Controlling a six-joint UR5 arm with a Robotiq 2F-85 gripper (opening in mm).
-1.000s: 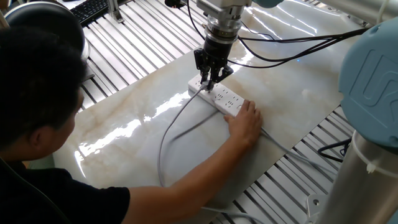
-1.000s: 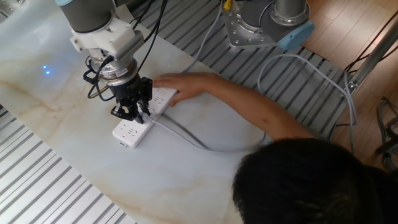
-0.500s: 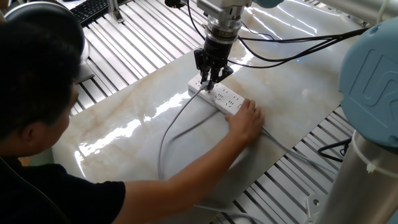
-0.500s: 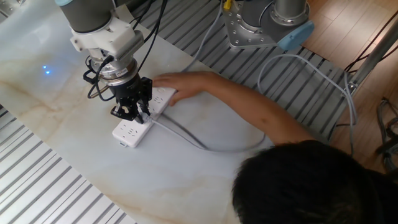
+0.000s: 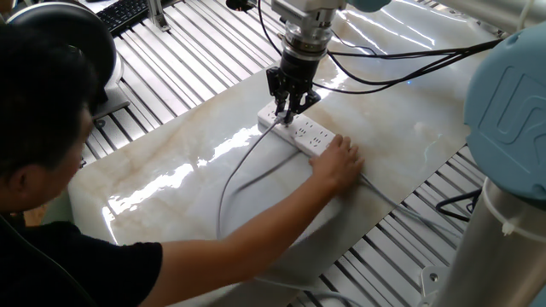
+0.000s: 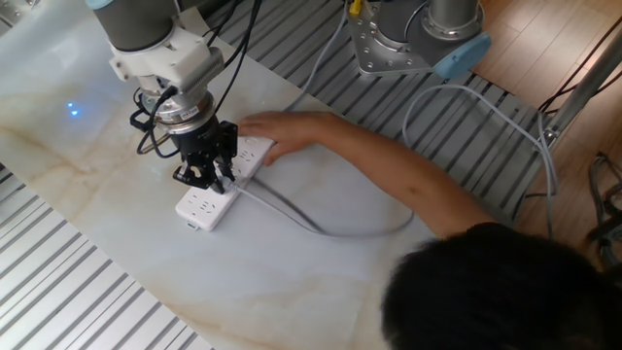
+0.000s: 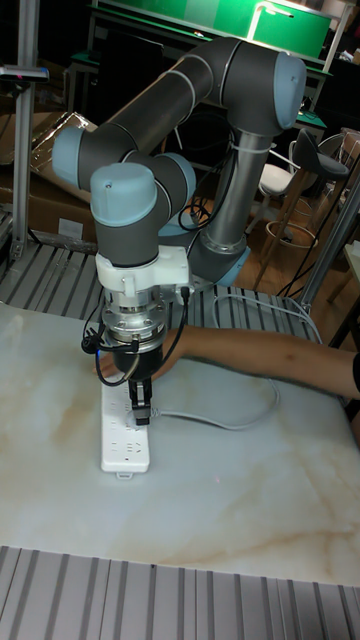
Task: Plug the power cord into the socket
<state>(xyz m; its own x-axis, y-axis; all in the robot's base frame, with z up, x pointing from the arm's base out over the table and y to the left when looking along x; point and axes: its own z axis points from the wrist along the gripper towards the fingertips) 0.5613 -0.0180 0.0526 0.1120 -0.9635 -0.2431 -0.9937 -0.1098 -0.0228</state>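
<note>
The socket (image 5: 312,136) is a white power strip lying on the marble board; it also shows as the socket (image 6: 199,209) and the socket (image 7: 125,450). My gripper (image 5: 284,112) stands slightly tilted over the strip's far end, shut on the small grey plug of the power cord (image 5: 223,200). The plug sits right at the strip's top face, and the fingers hide its prongs. From the gripper (image 6: 219,180) the power cord (image 6: 321,231) trails across the board in a loose curve. The gripper (image 7: 140,405) points down at a slight tilt.
A person's hand (image 5: 337,166) presses on the strip's other end, the forearm (image 6: 389,170) reaching across the board. The person's head (image 6: 486,292) fills the near corner. The strip's own grey cable (image 5: 392,209) runs off the board edge. Slatted metal table (image 6: 58,292) surrounds the board.
The person's head has shifted back, away from the board. Gripper, plug, strip and holding hand stay where they were.
</note>
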